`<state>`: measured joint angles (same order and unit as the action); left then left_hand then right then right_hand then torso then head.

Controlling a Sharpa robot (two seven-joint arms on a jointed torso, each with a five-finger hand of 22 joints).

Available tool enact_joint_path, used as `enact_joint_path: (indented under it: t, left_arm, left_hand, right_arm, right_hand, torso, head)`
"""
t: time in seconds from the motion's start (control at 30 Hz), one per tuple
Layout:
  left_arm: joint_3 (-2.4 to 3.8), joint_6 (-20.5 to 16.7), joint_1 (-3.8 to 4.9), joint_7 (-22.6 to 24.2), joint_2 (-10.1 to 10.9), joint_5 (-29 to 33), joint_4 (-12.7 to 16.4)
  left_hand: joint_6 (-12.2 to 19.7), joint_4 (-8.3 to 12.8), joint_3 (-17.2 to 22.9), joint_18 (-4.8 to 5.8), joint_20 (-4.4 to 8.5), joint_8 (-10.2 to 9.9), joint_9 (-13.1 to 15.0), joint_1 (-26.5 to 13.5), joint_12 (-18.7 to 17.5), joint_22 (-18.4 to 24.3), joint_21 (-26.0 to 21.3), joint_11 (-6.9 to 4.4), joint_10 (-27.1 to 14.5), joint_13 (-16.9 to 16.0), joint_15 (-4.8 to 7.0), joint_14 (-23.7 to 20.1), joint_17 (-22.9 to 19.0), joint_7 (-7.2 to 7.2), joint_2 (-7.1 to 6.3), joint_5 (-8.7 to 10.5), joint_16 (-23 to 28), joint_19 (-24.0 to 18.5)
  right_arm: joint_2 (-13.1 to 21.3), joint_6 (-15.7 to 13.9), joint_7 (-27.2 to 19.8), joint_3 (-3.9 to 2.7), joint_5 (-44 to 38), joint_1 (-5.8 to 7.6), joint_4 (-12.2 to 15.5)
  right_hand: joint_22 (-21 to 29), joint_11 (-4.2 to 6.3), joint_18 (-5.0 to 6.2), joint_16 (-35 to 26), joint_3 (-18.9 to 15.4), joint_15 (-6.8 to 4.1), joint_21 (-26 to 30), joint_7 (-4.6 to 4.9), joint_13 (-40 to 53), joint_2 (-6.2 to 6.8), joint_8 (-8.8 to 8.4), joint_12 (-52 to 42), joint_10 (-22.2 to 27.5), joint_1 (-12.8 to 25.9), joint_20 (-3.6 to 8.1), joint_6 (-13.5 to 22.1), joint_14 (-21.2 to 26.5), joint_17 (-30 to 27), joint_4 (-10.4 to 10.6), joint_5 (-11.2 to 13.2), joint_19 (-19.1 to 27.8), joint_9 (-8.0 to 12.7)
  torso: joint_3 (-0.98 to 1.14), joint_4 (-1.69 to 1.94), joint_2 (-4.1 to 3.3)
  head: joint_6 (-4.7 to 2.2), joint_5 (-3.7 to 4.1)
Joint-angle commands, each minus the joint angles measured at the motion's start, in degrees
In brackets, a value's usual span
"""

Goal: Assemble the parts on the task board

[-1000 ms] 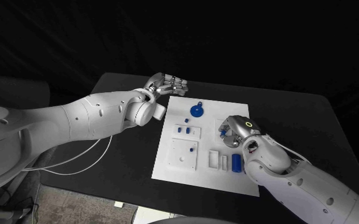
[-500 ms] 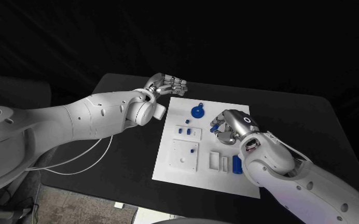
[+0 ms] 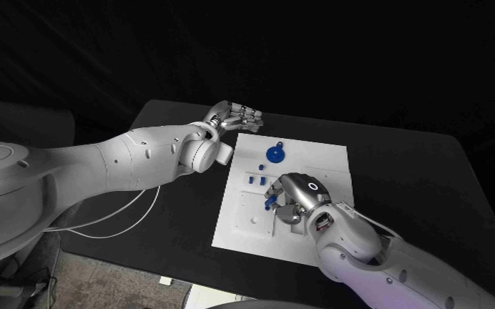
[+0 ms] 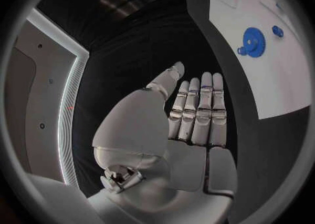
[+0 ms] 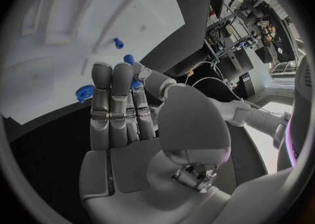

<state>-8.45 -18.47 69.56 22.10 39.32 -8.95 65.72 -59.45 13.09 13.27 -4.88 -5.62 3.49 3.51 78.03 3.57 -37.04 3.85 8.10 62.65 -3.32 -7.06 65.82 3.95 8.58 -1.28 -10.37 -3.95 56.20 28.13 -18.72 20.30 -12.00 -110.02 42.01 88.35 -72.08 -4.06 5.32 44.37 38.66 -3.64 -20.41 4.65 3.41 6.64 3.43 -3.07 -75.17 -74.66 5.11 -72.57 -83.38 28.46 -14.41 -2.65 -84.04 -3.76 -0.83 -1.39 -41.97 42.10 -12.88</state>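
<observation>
The right hand (image 3: pixel 292 196) is pinching a small blue part (image 3: pixel 271 197) over the task board (image 3: pixel 325 160) — seating it comes next, likely — while the left hand (image 3: pixel 235 117) is hovering open, holding nothing.

No readable text, labels, brands or numbers anywhere. Board (image 3: pixel 310 159) is plain white, no markings legible. Blue parts unmarked as far as visible. Nothing legible on either hand or arm.

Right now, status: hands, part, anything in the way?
Left hand open, at the task board's far left corner. Right hand over mid-board, pinching a small blue part. Blue gear sits beyond it; path unobstructed.
</observation>
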Motion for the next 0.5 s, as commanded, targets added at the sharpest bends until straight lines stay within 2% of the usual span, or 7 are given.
enact_joint_path:
  t: [0.03,0.1,0.37,0.5]
  left_arm:
    - [0.02,0.7,-0.04,0.52,-0.28,0.44,0.03]
    - [0.02,0.73,-0.08,0.52,-0.39,0.46,0.02]
    - [0.02,0.82,-0.18,0.54,-0.64,0.51,0.01]
    - [0.02,0.85,-0.21,0.53,-0.65,0.51,0.04]
  left_hand:
    - [0.12,0.09,-0.29,-0.67,-0.11,0.19,0.04,0.35,-0.11,-0.04,0.24,-0.09,-0.19,0.01,0.08,-0.4,0.0,-0.03,0.39,0.03,0.34,0.25]
    - [0.12,0.09,-0.29,-0.67,-0.11,0.19,0.04,0.35,-0.11,-0.04,0.24,-0.09,-0.19,0.01,0.08,-0.4,0.0,-0.03,0.39,0.03,0.34,0.25]
    - [0.12,0.12,-0.27,-0.66,-0.11,0.19,0.04,0.29,-0.12,-0.22,0.24,-0.09,-0.2,0.02,0.07,-0.42,0.0,-0.01,0.49,0.07,0.35,0.21]
    - [0.12,0.12,-0.27,-0.66,-0.11,0.19,0.04,0.29,-0.12,-0.22,0.24,-0.09,-0.2,0.02,0.07,-0.42,0.0,-0.01,0.49,0.07,0.35,0.21]
  right_arm:
    - [-0.97,0.21,-1.89,0.96,-1.44,-0.12,-0.47]
    - [-1.6,0.06,-2.2,1.68,-1.52,-0.24,-0.81]
    - [-2.81,-0.48,-2.61,2.83,-1.99,-0.53,-1.84]
    - [-3.41,-0.66,-2.66,3.89,-2.37,-0.61,-2.81]
  right_hand:
    - [-0.16,2.5,1.06,0.0,0.01,-0.45,0.35,-0.1,0.1,-0.12,0.21,-0.36,-2.78,0.33,0.42,-0.36,0.0,0.07,-0.34,-0.1,-0.79,-0.05]
    - [-0.23,2.51,1.06,-0.02,0.03,-0.45,0.4,-0.1,0.1,-0.13,0.2,-0.37,-2.78,0.35,0.42,-0.33,0.01,0.07,-0.4,-0.1,-0.81,-0.04]
    - [-0.26,2.5,1.08,-0.02,0.05,-0.45,0.49,-0.09,0.1,-0.15,0.2,-0.36,-2.79,0.36,0.42,-0.33,0.01,0.08,-0.45,-0.1,-0.82,-0.04]
    - [-0.56,2.51,1.11,-0.03,0.07,-0.46,0.72,-0.12,0.1,-0.26,0.21,-0.37,-2.83,0.48,0.43,-0.4,-0.01,0.13,-0.72,-0.1,-0.98,-0.05]
  torso:
    - [0.07,0.04,-0.06]
    - [0.07,0.02,-0.05]
    - [0.08,-0.07,-0.05]
    - [0.1,0.01,-0.04]
  head:
    - [0.08,-0.2]
    - [0.13,-0.24]
    - [0.35,-0.64]
    - [0.57,-0.86]
